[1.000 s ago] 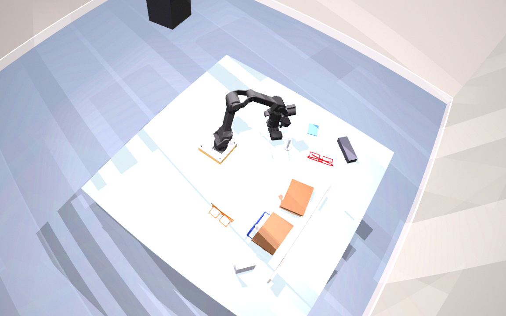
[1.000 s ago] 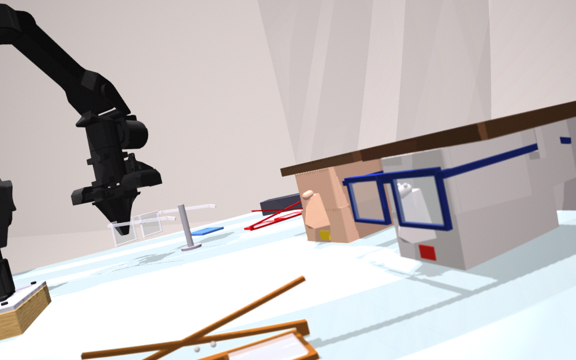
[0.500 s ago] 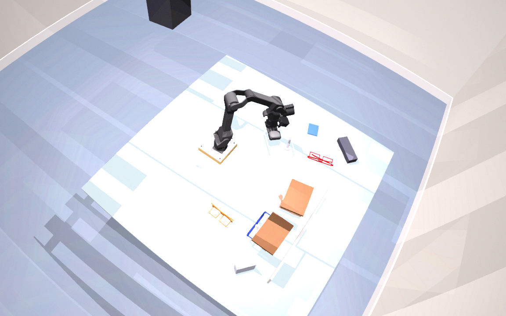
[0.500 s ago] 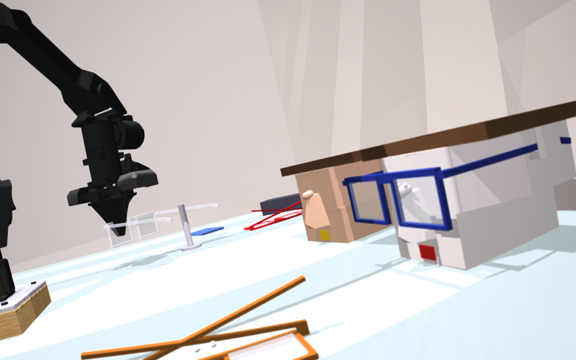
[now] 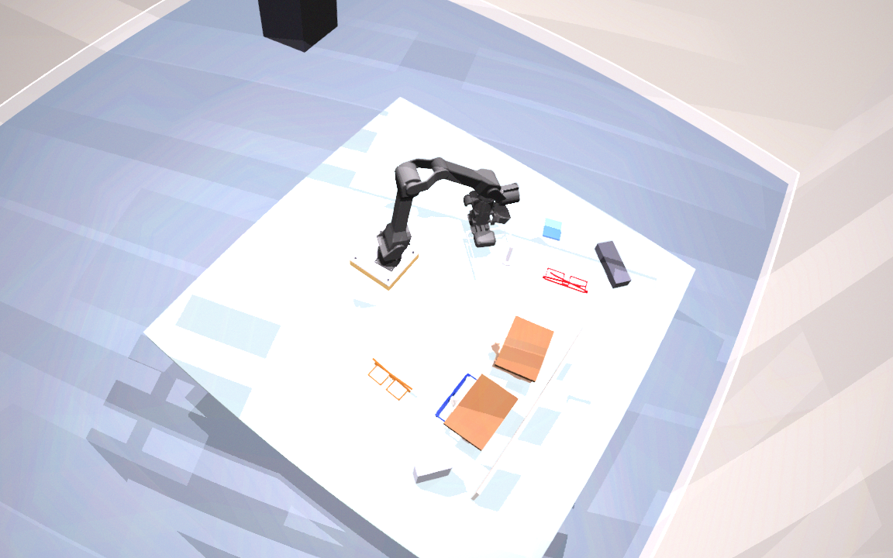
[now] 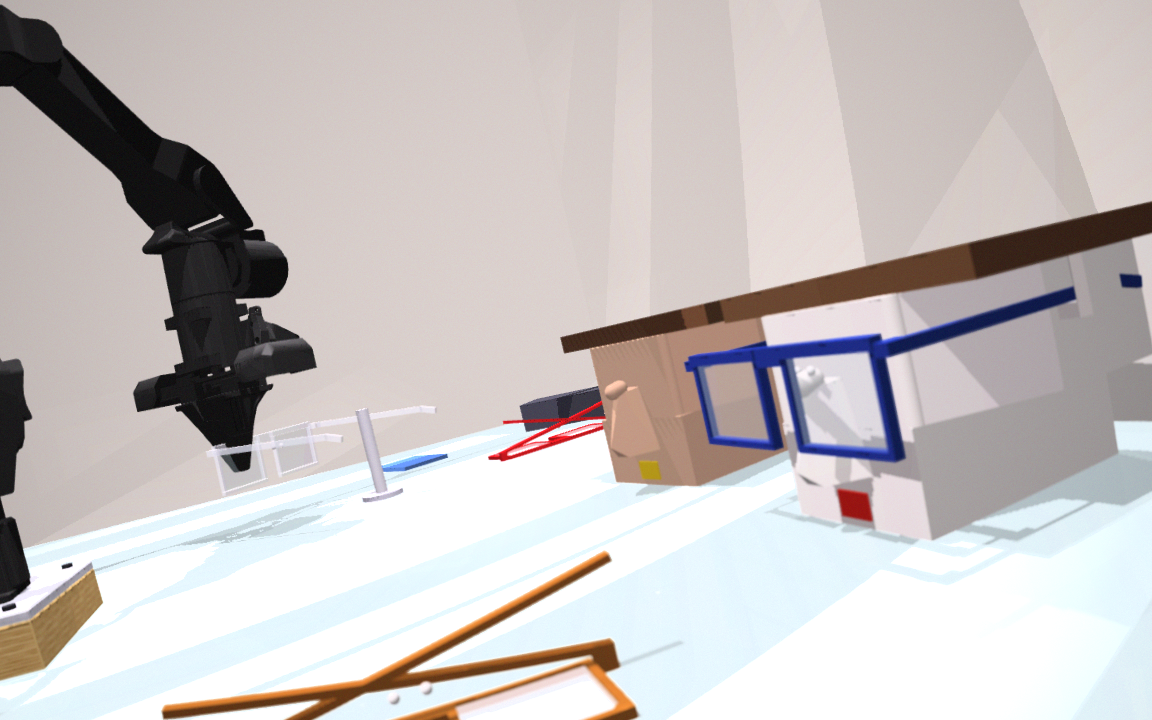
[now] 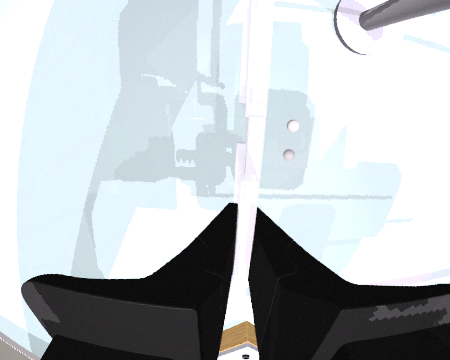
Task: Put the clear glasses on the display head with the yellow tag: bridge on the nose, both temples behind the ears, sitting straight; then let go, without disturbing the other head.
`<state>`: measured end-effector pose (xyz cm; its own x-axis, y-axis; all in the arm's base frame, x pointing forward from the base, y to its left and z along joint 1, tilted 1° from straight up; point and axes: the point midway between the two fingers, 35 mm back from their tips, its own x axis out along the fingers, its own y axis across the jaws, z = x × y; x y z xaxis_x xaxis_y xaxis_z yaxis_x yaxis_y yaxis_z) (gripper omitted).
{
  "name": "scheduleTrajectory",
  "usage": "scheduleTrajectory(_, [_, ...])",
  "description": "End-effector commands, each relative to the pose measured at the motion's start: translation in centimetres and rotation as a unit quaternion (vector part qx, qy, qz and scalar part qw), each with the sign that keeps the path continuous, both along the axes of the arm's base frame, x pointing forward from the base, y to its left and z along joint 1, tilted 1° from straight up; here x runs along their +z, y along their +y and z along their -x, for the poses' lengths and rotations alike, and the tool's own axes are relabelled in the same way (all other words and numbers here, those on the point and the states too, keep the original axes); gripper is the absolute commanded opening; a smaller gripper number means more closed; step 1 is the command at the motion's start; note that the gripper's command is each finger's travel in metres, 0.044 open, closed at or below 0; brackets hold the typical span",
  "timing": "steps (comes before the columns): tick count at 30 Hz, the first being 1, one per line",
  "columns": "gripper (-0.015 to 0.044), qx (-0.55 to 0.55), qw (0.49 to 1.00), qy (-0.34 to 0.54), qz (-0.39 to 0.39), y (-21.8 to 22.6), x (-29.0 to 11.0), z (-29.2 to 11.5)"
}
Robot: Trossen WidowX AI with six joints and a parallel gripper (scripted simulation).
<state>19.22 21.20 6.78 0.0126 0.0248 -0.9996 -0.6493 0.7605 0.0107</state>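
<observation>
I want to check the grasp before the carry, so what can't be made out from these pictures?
- Top view: the clear glasses are lost against the white table below the gripper.
- Wrist view: the fingers cover where they pinch the frame.
- Exterior view: the white head hides the far side of the yellow-tag head, so its ears cannot be seen.
</observation>
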Motion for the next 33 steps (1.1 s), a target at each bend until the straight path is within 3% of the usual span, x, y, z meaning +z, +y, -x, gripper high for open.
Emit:
scheduleTrajectory(1, [0.0000, -0.002, 1.000, -0.003, -0.002, 0.1, 0.1, -0.2])
scheduleTrajectory(15, [0.0000, -0.002, 1.000, -0.003, -0.002, 0.6, 0.4, -0.7])
scheduleTrajectory(27, [0.0000, -0.002, 1.000, -0.003, -0.002, 0.7, 5.8, -0.9])
scheduleTrajectory(33, [0.0008, -0.002, 1.000, 0.000, 0.000, 0.6, 5.5, -0.9])
